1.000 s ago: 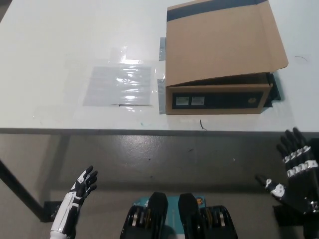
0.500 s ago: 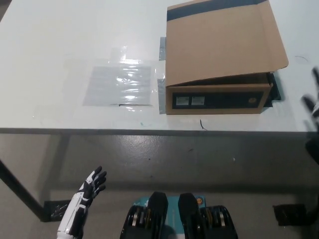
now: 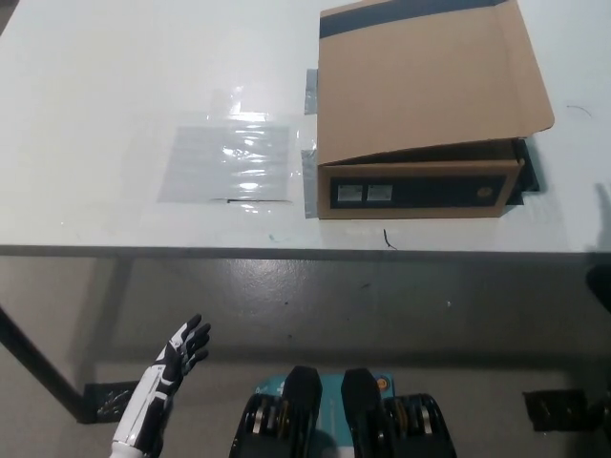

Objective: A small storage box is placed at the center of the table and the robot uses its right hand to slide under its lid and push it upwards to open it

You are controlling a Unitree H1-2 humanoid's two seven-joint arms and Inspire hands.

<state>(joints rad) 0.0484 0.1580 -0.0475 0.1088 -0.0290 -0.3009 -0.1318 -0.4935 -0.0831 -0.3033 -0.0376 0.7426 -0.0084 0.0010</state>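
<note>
The brown cardboard storage box (image 3: 420,181) sits on the white desk (image 3: 115,86) right of centre, its front face just behind the near edge. Nearer than all of that, the white left hand (image 3: 177,355) hangs low at lower left, below the desk edge, open and holding nothing. The black right hand is barely visible at the right border (only a dark blur), so whether it is open or closed cannot be told. The box's long axis runs left to right, its dark front panel facing the robot. Its broad cardboard lid (image 3: 430,81) covers it, sloping slightly, so the contents are hidden. Left of the box lies a clear plastic sheet (image 3: 229,162) flat on the desk.
</note>
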